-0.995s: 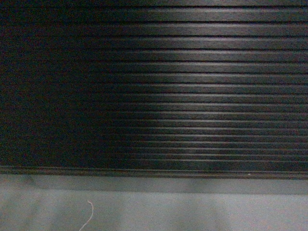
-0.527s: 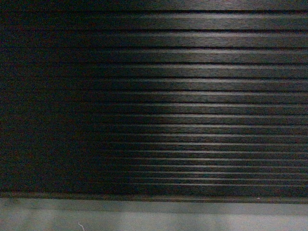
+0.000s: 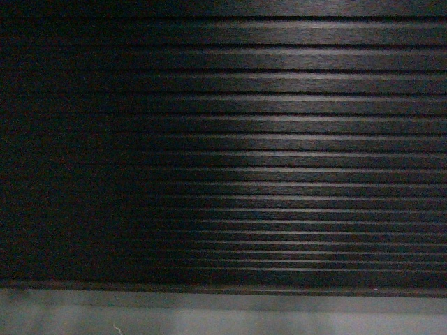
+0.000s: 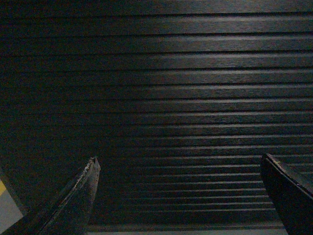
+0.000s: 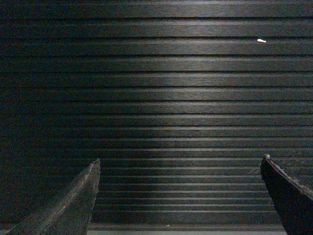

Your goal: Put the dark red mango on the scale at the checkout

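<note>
The ribbed black front panel of the checkout (image 3: pixel 279 153) fills the head view almost edge to edge, its horizontal slats catching a band of light right of centre, with only a strip of grey floor (image 3: pixel 223 317) below the bottom rail. Both wrist cameras face the same slatted panel at close range. The left end effector (image 4: pixel 178 196) stands wide, its two dark fingertips (image 4: pixel 83 188) set far apart with nothing between them; a sliver of pale floor with a yellow mark (image 4: pixel 2 188) shows at the lower left of that view. The right end effector (image 5: pixel 178 196) is spread just as wide and is likewise empty, and a small white fleck (image 5: pixel 261 40) sits on a slat high in its view. The dark red mango and the scale appear in none of the three views, so neither their position nor the fruit's long axis can be told, nor which arm is nearer. As a judgement only: since the cameras look at the counter's front, with the floor at its foot, the surface and whatever rests on it most likely lie above the end effectors and beyond the top of the panel, so the task looks to be at its outset, with the fruit yet to be found and grasped.
</note>
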Robot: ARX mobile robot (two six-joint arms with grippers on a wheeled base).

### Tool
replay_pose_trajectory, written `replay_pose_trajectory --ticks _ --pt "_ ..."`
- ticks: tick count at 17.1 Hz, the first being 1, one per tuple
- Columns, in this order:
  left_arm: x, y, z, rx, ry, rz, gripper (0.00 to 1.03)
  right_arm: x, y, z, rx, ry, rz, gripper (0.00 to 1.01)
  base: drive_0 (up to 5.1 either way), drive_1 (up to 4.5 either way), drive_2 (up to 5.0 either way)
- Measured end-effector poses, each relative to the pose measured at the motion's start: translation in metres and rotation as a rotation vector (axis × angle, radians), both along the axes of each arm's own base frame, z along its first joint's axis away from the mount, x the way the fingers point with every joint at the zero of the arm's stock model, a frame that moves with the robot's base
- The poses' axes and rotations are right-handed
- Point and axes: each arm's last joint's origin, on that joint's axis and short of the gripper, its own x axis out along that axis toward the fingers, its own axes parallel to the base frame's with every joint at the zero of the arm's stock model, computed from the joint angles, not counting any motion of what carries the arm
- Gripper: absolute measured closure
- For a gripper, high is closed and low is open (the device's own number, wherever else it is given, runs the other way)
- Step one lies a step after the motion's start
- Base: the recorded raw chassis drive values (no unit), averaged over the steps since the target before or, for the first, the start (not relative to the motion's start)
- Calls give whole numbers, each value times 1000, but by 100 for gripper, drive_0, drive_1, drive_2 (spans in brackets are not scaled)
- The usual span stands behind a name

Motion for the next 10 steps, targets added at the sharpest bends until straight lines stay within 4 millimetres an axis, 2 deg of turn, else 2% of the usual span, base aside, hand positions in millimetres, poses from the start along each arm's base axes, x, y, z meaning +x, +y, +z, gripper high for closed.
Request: replay_pose_trajectory --ticks 10 --pt "0 0 0 0 1 2 5 0 0 0 0 1 0 3 0 0 0"
